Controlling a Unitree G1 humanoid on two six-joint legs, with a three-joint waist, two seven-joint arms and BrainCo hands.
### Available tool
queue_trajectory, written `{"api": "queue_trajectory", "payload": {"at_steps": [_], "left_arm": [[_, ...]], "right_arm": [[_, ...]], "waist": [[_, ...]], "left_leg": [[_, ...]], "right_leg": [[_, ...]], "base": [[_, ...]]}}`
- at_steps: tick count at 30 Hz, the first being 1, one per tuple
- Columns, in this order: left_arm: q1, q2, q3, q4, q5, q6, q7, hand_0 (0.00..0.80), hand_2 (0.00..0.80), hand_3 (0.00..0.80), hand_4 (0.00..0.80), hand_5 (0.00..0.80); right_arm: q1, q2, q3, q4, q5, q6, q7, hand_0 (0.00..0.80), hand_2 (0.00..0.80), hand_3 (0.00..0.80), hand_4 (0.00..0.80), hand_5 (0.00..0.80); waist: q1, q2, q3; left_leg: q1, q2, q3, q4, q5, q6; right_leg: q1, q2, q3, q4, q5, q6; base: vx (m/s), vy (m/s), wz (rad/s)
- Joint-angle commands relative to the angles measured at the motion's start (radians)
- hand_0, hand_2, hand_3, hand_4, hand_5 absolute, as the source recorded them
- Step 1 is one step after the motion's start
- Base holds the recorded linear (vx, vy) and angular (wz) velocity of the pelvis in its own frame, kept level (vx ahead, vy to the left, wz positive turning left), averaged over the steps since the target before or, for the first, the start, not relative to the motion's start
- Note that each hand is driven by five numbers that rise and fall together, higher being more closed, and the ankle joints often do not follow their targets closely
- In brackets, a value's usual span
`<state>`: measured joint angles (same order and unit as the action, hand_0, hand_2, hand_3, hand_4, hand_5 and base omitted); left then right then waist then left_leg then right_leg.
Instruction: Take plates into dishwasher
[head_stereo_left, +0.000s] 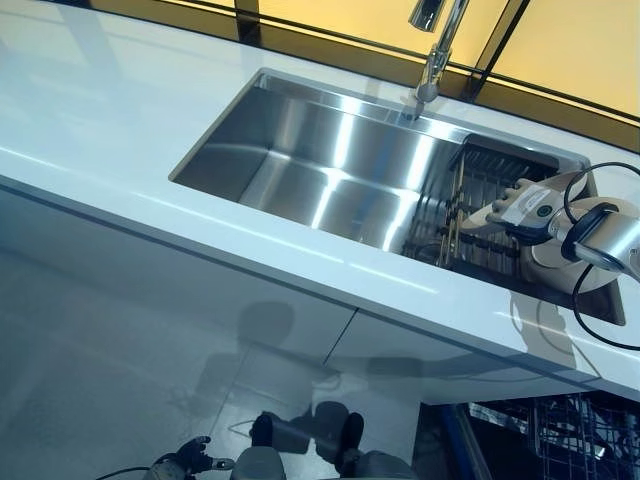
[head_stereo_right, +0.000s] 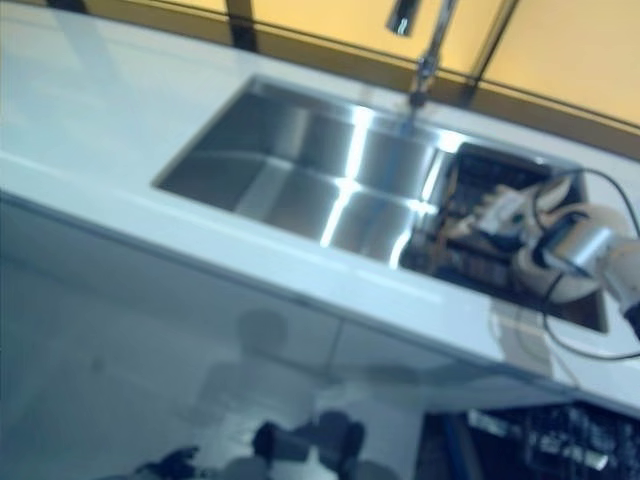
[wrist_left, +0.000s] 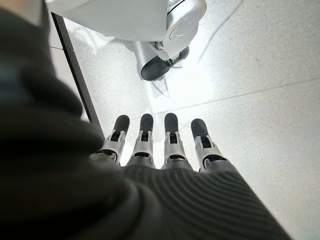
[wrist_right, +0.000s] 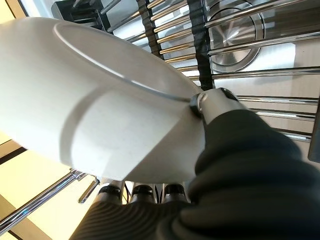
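A white plate (wrist_right: 100, 105) is pinched in my right hand (head_stereo_left: 517, 212), thumb on its underside and fingers (wrist_right: 142, 192) on its upper face. In the left eye view the plate (head_stereo_left: 548, 262) stands tilted over the wire rack (head_stereo_left: 478, 195) at the right end of the steel sink (head_stereo_left: 300, 150). My left hand (wrist_left: 160, 145) hangs low beside me over the floor, fingers straight and empty; it also shows at the bottom of the left eye view (head_stereo_left: 190, 460).
A tap (head_stereo_left: 437, 45) rises behind the sink. The white counter (head_stereo_left: 120, 110) runs left and in front. An open dishwasher with a wire basket (head_stereo_left: 570, 430) shows below the counter at lower right.
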<state>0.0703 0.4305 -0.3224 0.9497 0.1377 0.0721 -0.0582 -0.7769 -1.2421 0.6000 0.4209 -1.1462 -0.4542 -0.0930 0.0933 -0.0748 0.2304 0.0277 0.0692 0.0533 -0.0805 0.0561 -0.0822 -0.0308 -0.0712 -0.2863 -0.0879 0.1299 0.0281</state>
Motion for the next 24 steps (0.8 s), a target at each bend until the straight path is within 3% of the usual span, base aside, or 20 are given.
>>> {"api": "queue_trajectory", "payload": {"at_steps": [1,15,21,24], "left_arm": [[-0.023,0.013,-0.036,-0.009,-0.019,-0.016,0.000,0.000,0.000,0.000,0.000,0.000],[-0.012,-0.003,-0.037,0.002,-0.036,-0.005,-0.013,0.000,0.000,0.000,0.000,0.000],[-0.017,-0.009,-0.043,0.015,-0.038,-0.007,-0.017,0.000,0.000,0.000,0.000,0.000],[-0.015,-0.012,-0.043,0.020,-0.041,-0.013,-0.015,0.000,0.000,0.000,0.000,0.000]], "right_arm": [[-0.070,-0.060,-0.032,-0.006,-0.013,0.073,-0.071,0.800,0.800,0.800,0.800,0.800],[-0.033,-0.113,-0.140,0.026,-0.226,0.271,-0.161,0.800,0.800,0.800,0.800,0.800],[-0.043,-0.125,-0.155,0.053,-0.187,0.349,-0.182,0.800,0.800,0.800,0.800,0.800],[-0.036,-0.133,-0.178,0.050,-0.072,0.404,-0.207,0.800,0.800,0.800,0.800,0.800]], "waist": [[0.016,-0.031,-0.013],[-0.004,-0.043,-0.055],[-0.009,-0.045,-0.075],[-0.016,-0.045,-0.083]], "left_leg": [[-0.045,-0.030,0.011,-0.007,0.003,0.021],[-0.012,-0.043,0.030,-0.007,-0.025,0.038],[0.006,-0.054,0.039,-0.007,-0.042,0.052],[0.019,-0.060,0.047,-0.007,-0.050,0.064]], "right_leg": [[0.070,0.032,0.024,0.031,-0.096,0.055],[0.090,0.020,0.047,0.032,-0.097,0.067],[0.097,0.007,0.059,0.037,-0.097,0.077],[0.097,-0.002,0.069,0.047,-0.098,0.082]], "base": [[0.000,0.000,0.00],[0.001,0.060,-0.01],[-0.009,0.094,-0.04],[-0.014,0.130,-0.13]]}}
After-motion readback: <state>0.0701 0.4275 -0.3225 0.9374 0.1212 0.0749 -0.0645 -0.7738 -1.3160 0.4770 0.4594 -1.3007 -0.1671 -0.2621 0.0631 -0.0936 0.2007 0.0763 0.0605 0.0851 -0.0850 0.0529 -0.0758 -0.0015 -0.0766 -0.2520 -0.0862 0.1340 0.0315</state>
